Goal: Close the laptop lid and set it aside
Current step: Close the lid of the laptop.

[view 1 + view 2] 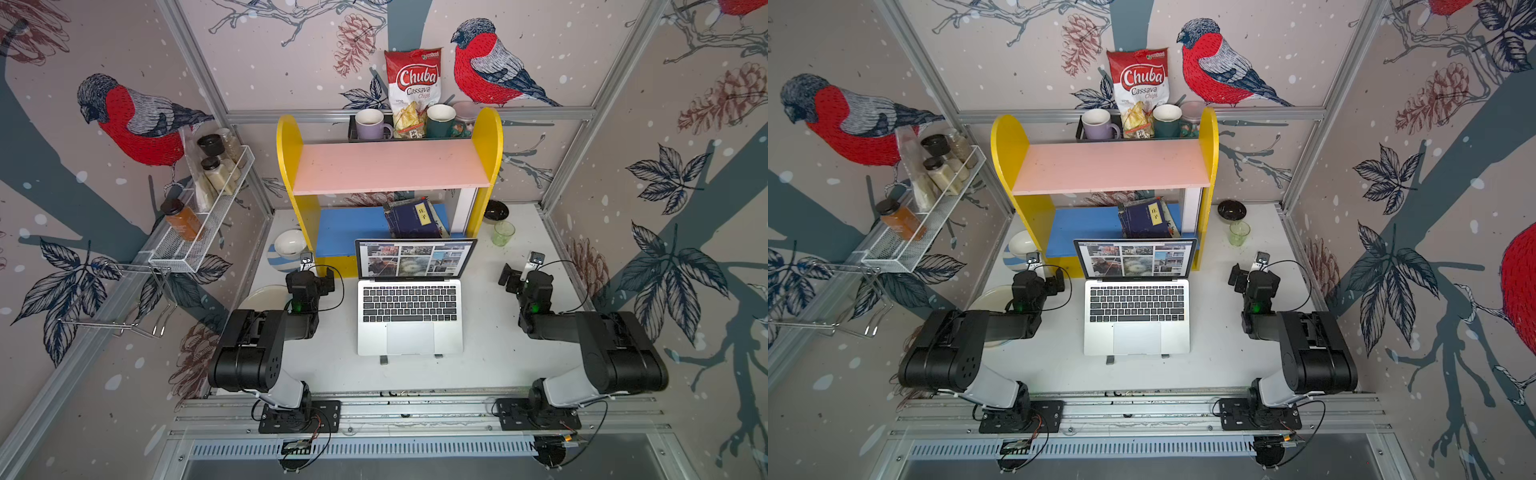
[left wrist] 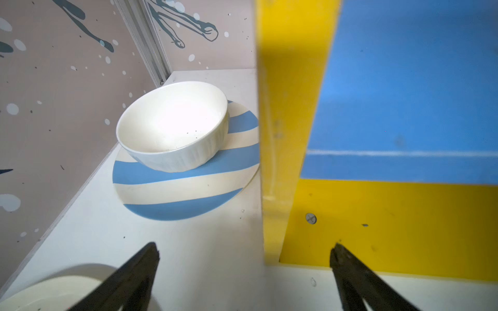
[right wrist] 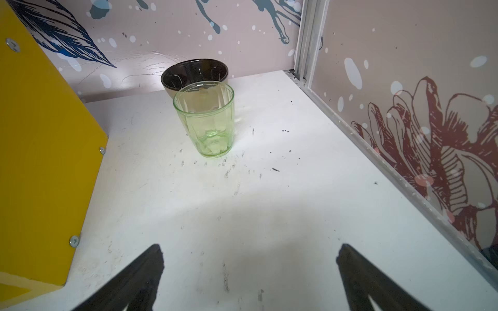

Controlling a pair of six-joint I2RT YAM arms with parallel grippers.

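We see the left claw (image 2: pixel 245 247) spread wide and empty above the tabletop (image 2: pixel 204 269), near the striped plate (image 2: pixel 188 199) carrying a bowl (image 2: pixel 172 126). The laptop (image 1: pixel 411 328) sits mid-tabletop between the arms, on a stand (image 1: pixel 384 360), lid (image 1: pixel 415 258) upright, screen lit, nothing touching it. The right claw (image 3: pixel 250 249) is spread wide and empty, facing a green glass (image 3: pixel 206 121).

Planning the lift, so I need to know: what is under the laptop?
Two grey stand feet poke out under the laptop, at its front edge; the rest is hidden beneath it.
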